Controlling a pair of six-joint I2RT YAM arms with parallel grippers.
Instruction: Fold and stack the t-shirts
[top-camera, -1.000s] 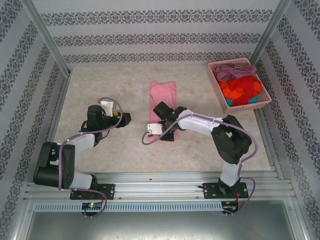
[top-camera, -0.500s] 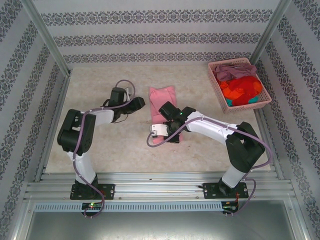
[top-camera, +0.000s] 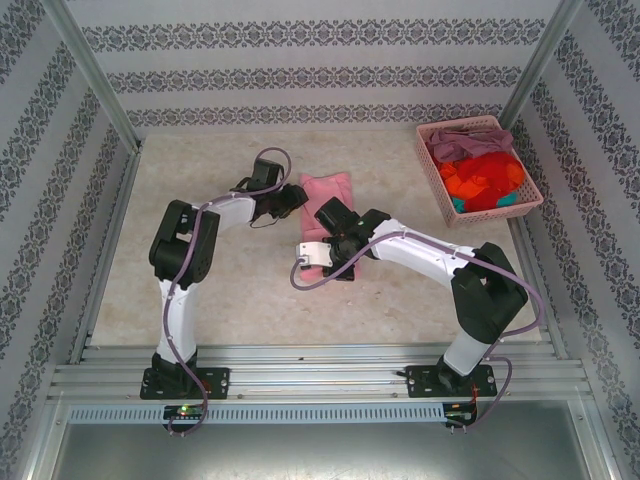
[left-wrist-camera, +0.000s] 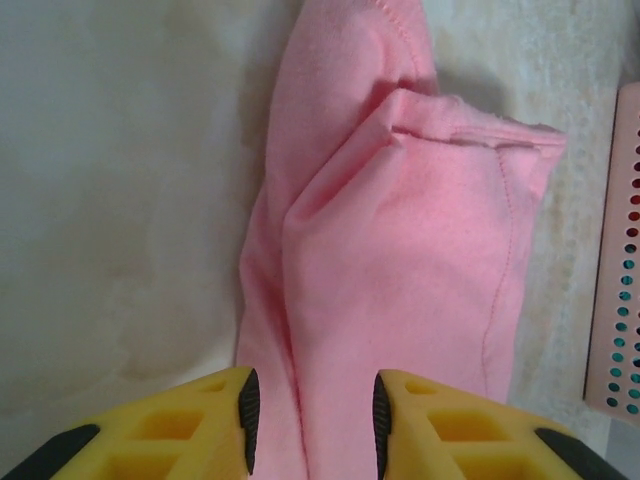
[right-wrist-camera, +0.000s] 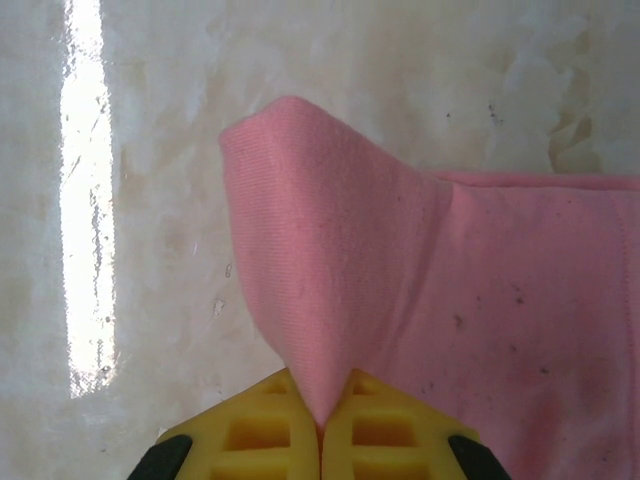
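Note:
A light pink t-shirt (top-camera: 327, 188) lies folded into a long strip mid-table. My left gripper (top-camera: 297, 198) is at the strip's far left edge. In the left wrist view its jaws (left-wrist-camera: 312, 420) stand open, straddling the pink cloth (left-wrist-camera: 400, 250), with gaps at both pads. My right gripper (right-wrist-camera: 320, 425) is shut on a pinched-up corner of the pink shirt (right-wrist-camera: 330, 300) at the strip's near end (top-camera: 322, 262). More t-shirts are heaped in the basket: mauve (top-camera: 468, 138), orange-red (top-camera: 485, 175) and teal (top-camera: 510, 197).
The pink lattice basket (top-camera: 432, 180) stands at the back right; its side wall (left-wrist-camera: 618, 300) shows at the right of the left wrist view. Patterned walls and metal posts enclose the marbled table (top-camera: 200, 300).
The left arm has swung right and away from the near edge to the shirt's far end, its jaws narrowing. The right gripper has kept its hold and shifted slightly.

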